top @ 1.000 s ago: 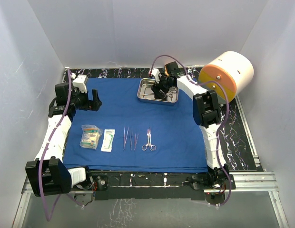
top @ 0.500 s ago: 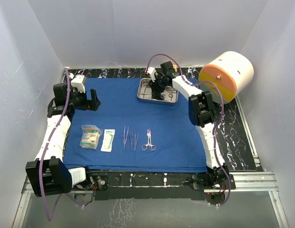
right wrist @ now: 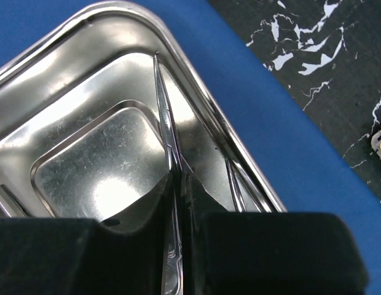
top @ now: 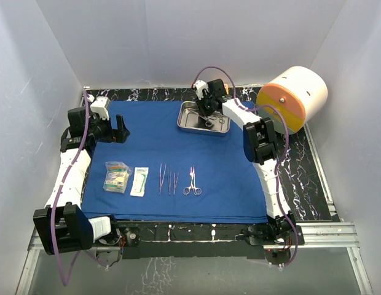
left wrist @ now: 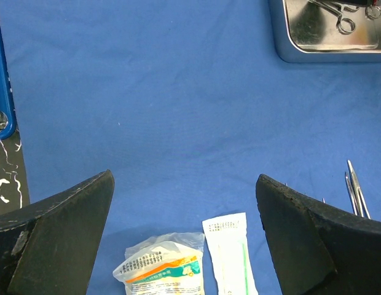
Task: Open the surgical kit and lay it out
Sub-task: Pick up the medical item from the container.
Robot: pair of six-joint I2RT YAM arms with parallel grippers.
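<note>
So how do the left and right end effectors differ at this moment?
The left end effector has its fingers spread wide and holds nothing; the right end effector is pinched shut on a slender steel instrument. The left hangs over the blue cloth; the right reaches into the steel tray. Both have black fingers.

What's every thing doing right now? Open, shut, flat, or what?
blue cloth, spread flat
steel tray, on the cloth, tools inside
left gripper, open, empty
right gripper, shut on thin steel tool in the tray
packets, lying flat on the cloth
forceps and clamp, laid in a row
cylinder, on its side
</note>
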